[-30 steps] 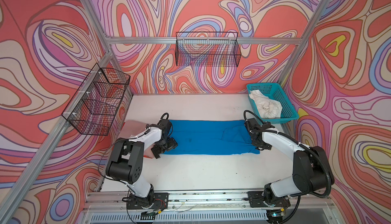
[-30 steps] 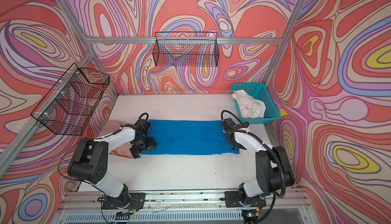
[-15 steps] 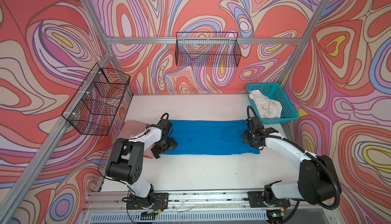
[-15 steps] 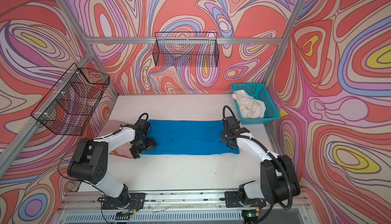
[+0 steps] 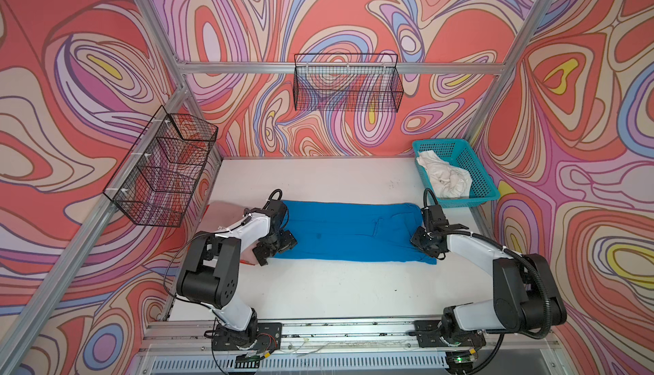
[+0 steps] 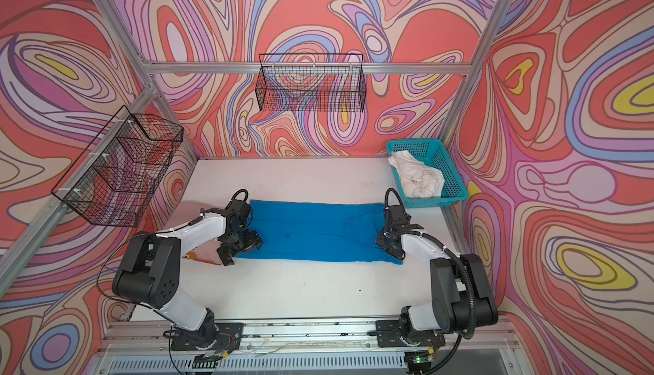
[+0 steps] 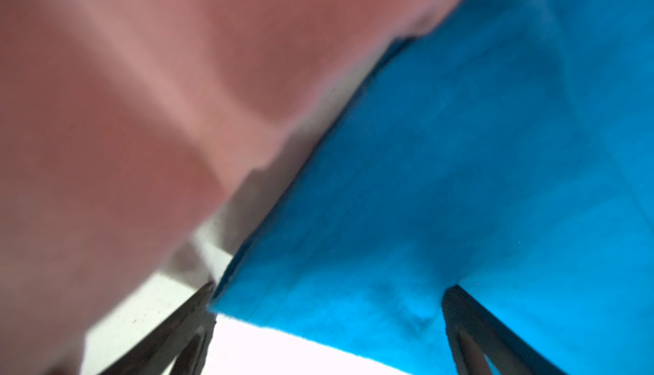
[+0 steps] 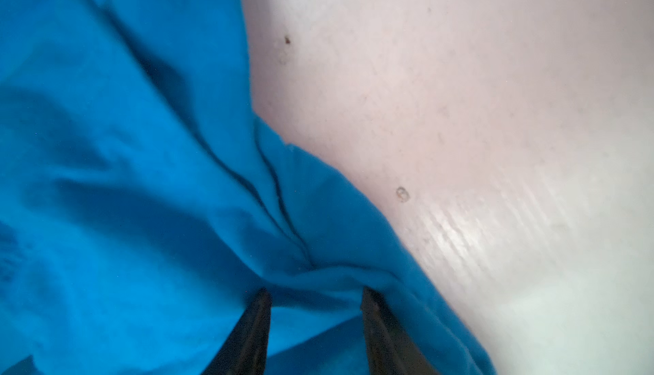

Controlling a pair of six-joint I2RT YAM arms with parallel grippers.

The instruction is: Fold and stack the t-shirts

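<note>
A bright blue t-shirt (image 5: 346, 231) (image 6: 311, 231) lies folded into a long strip across the middle of the white table. My left gripper (image 5: 276, 247) (image 6: 240, 246) (image 7: 329, 286) is wide open at the strip's left end, with its jaws on either side of the near corner. My right gripper (image 5: 423, 246) (image 6: 387, 244) (image 8: 315, 290) rests on the right end with its jaws parted. Bunched blue cloth (image 8: 318, 274) sits just ahead of its tips, unpinched. A pale pink t-shirt (image 5: 226, 214) (image 7: 141, 108) lies under the left arm. An off-white t-shirt (image 5: 446, 178) is crumpled in the teal basket.
The teal mesh basket (image 5: 474, 164) (image 6: 442, 164) stands at the back right corner. Black wire baskets hang on the back wall (image 5: 346, 86) and the left wall (image 5: 162, 168). The arms' base rail (image 5: 336, 327) runs along the front edge.
My right gripper's jaws have parted and let go of the blue cloth, and that arm has moved down and toward the left. The left arm has not moved.
</note>
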